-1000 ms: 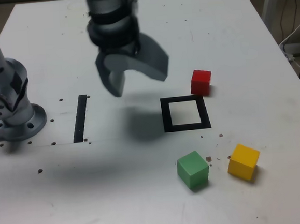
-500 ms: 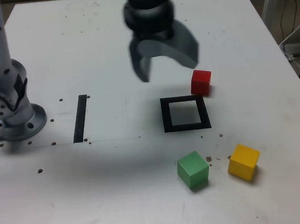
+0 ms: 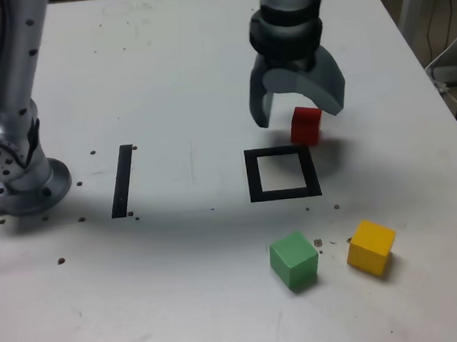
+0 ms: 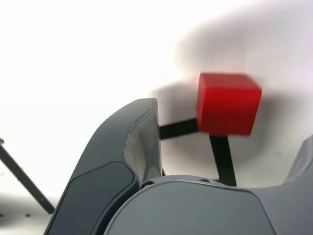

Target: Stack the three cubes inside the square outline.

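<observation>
At the exterior view's far left, one arm base (image 3: 27, 183), standing on the bench (image 3: 183, 301). Next, one straight black strip (image 3: 122, 181), lying apart from the cubes; I take it for a marker this task does not need. Next, one square outline (image 3: 253, 177) in black tape, white inside with no cube in it: the place for my stack. Next, one green cube (image 3: 293, 259), nearer the camera than the outline and well clear of it, loose on the bench and, I judge, waiting its turn. Next, one end effector (image 3: 302, 116), spread wide and gripping nothing, its fingers above and about the red cube; I read this as lining up for a first pick. Under it, one red cube (image 3: 306, 126), seated at the outline's far right corner, outside the white centre, so it likely needs only a short carry. Last, at the right, one yellow cube (image 3: 371, 248), resting on the bench beyond the green one, apart from it, with room for my fingers around it.
</observation>
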### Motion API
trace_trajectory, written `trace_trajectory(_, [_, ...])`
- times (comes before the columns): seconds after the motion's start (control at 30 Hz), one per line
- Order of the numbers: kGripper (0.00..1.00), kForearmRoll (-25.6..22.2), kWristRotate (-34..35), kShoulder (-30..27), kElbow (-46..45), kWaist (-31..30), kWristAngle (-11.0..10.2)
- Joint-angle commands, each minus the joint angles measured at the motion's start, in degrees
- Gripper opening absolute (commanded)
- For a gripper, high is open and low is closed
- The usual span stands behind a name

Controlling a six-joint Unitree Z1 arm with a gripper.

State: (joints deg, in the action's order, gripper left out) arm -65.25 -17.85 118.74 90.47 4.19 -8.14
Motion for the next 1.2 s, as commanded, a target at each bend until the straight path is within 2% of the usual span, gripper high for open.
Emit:
trace_trajectory(0.0, [0.95, -0.5, -0.38, 1.47, 1.12, 0.33, -0.1])
trace_trajectory(0.13, [0.84, -1.59, -0.79, 3.87, 3.15, 0.56, -0.28])
trace_trajectory(0.2, [0.72, -2.14, -0.85, 4.81, 4.09, 0.62, -0.46])
trace_trajectory(0.23, [0.62, -2.35, -0.9, 5.28, 4.62, 0.64, -0.63])
trace_trajectory(0.33, [0.43, -2.64, -1.1, 5.91, 5.4, 0.64, -0.91])
trace_trajectory(0.43, [0.33, -3.21, -1.34, 6.3, 5.73, 0.64, -1.01])
trace_trajectory(0.6, [0.3, -4.11, -1.38, 6.97, 6.01, 0.64, -0.7])
trace_trajectory(1.17, [0.29, -4.82, -1.26, 7.27, 6.35, 0.33, 0.09])
